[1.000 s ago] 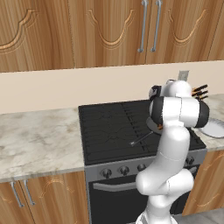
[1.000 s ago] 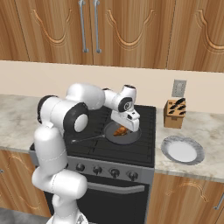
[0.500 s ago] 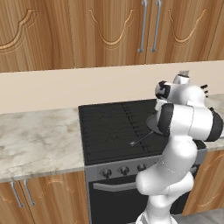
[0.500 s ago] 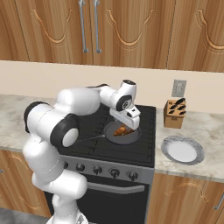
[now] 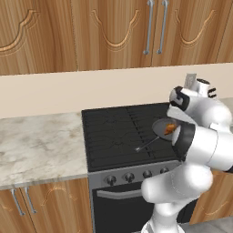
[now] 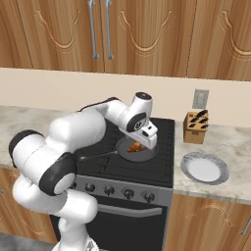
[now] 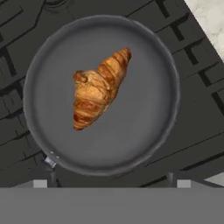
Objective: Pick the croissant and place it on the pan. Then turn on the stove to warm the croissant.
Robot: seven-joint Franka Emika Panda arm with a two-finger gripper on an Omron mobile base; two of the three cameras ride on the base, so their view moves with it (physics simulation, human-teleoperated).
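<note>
Golden croissant (image 7: 99,87) lies inside the pan (image 7: 148,131) on the stove (image 5: 113,132).

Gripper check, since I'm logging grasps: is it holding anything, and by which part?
Nothing is held: the croissant lies free in the pan, with the gripper open above it.

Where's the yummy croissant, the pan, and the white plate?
Golden-brown crescent croissant (image 7: 98,89), hand view, on its middle.
Round dark grey frying pan (image 7: 144,118), hand view, on its bare bowl floor.
Pale grey-white round plate (image 6: 204,168), right base view, on its flat centre.
</note>
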